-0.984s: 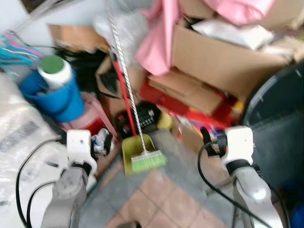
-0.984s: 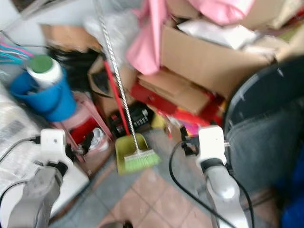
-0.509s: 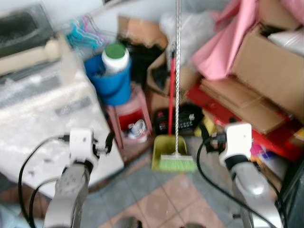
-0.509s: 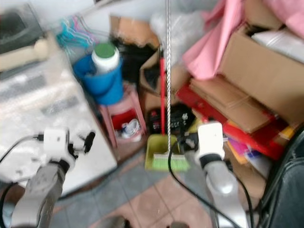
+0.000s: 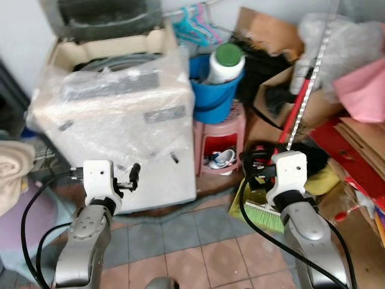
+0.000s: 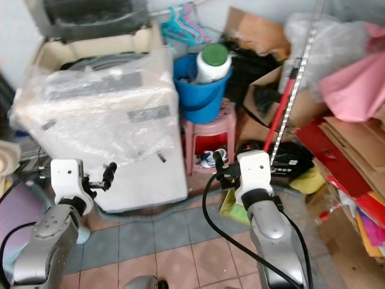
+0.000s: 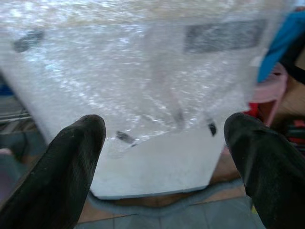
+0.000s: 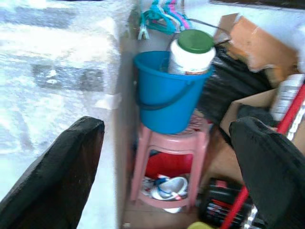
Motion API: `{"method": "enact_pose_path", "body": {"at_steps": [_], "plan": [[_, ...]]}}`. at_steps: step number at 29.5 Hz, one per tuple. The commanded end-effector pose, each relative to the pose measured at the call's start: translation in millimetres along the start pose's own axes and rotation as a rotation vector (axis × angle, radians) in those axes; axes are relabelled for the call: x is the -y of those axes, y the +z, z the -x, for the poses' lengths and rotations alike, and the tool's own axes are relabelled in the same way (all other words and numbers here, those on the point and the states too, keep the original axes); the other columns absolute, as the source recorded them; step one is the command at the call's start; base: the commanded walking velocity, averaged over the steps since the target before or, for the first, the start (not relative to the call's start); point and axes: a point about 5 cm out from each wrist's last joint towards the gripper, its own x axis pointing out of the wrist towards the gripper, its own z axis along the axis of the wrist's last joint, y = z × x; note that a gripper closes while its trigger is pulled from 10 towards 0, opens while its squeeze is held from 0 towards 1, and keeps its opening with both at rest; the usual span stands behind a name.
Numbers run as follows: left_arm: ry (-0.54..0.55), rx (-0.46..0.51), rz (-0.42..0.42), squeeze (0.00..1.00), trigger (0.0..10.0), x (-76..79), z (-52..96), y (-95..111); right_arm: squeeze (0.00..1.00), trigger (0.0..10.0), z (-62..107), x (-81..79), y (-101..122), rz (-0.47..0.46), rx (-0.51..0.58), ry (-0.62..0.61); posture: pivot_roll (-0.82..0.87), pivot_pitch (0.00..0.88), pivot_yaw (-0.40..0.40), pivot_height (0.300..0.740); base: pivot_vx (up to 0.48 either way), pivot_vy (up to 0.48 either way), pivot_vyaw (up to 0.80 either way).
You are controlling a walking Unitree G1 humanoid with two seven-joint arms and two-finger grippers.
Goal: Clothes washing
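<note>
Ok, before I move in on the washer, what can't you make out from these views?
- Washing machine: plastic wrap blurs its panel in both eye views.
- Drum contents: too dark to tell.
- Items under the pink stool: partly hidden in the right wrist view.
- Cloth: cut off by the left eye view's edge.

washing machine (image 5: 114, 114) — white, plastic-wrapped, upright, lid open

Plastic-wrapped washing machine (image 6: 108, 126) beside blue bucket (image 6: 198, 96) on pink stool (image 6: 207, 135).
</note>
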Motion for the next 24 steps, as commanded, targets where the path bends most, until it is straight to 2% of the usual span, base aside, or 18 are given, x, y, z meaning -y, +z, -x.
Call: {"method": "enact_pose_path", "body": {"at_steps": [1,10,17,24], "plan": [[0.009,0.012,0.001,0.0,10.0,-1.4,-1.9,3.1,0.0,10.0,-1.4,-0.7,1.9,-0.009,0.011,0.008,-0.09,0.0,0.071,0.74,0.0,0.0,0.79],[0.004,0.003,-0.013,0.0,10.0,-0.7,-3.7,2.3,0.0,10.0,-3.8,-4.2,3.4,-0.024,0.023,0.023,-0.09,0.0,0.082,0.74,0.0,0.031,0.78],[0.005,-0.001,-0.013,0.0,10.0,-2.0,-5.3,2.7,0.0,10.0,-6.2,-2.4,3.8,-0.047,0.034,-0.012,-0.08,0.0,0.087,0.74,0.0,0.48,0.73],[-0.004,-0.007,-0.009,0.0,10.0,-2.6,-5.7,2.0,0.0,10.0,-7.2,1.4,-0.8,-0.071,0.013,-0.047,-0.08,0.0,0.074,0.74,0.0,0.48,0.0]]}}
